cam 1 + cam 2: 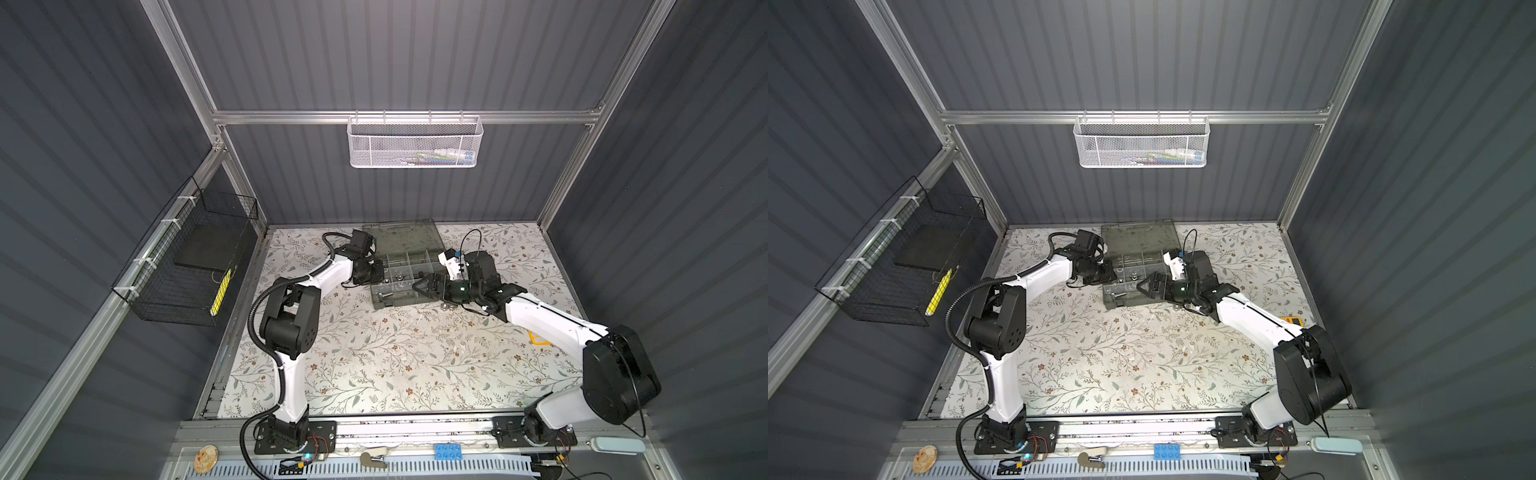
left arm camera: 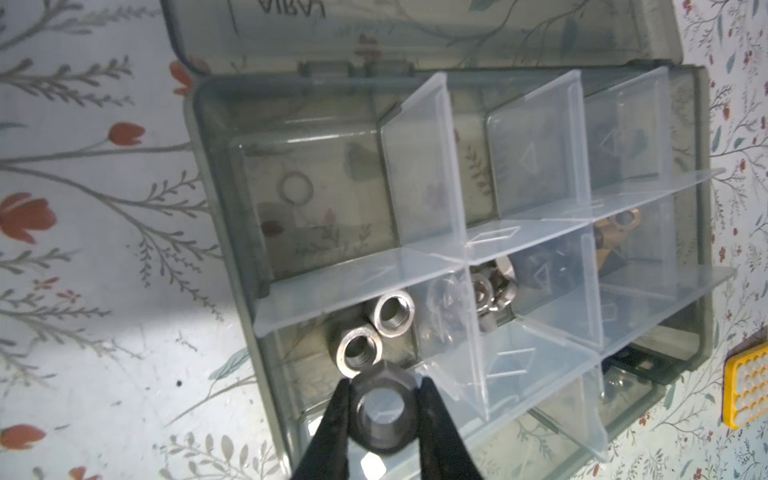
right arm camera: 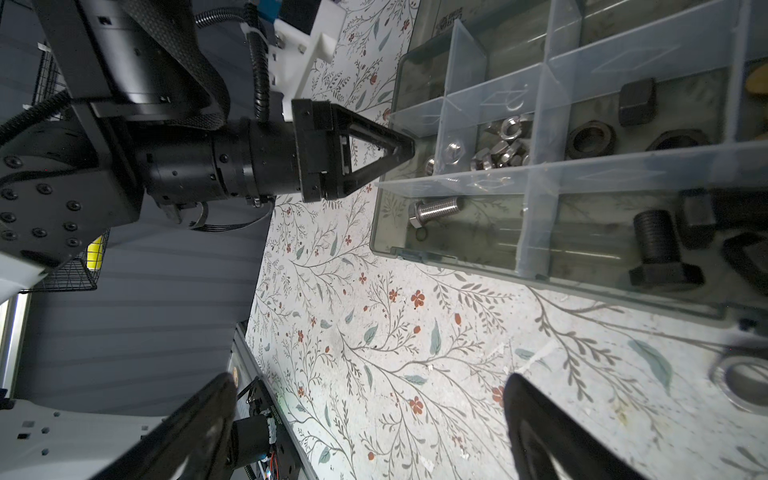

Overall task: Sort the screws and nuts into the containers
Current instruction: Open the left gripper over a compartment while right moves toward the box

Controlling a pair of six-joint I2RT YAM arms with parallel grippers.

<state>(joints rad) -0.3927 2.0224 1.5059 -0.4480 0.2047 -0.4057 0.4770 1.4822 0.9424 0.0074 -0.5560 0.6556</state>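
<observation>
The grey-green organiser case (image 1: 386, 306) (image 1: 1117, 305) lies open at the back middle of the table. My left gripper (image 2: 382, 399) (image 1: 380, 268) is shut on a black hex nut (image 2: 384, 376), held over the case's left end, above a compartment with two silver nuts (image 2: 392, 313). Other containers hold small silver nuts (image 3: 503, 145), black nuts (image 3: 590, 137), a silver bolt (image 3: 436, 208), a black bolt (image 3: 660, 249) and brass pieces (image 2: 619, 224). My right gripper (image 1: 415, 286) (image 3: 365, 415) stands open and empty at the case's front right.
A loose metal ring (image 3: 744, 386) lies on the floral tabletop in front of the case, by the right gripper. A yellow block (image 1: 540, 340) sits under the right arm. A white mesh basket (image 1: 415, 141) hangs at the back, a black wire basket (image 1: 187, 257) on the left.
</observation>
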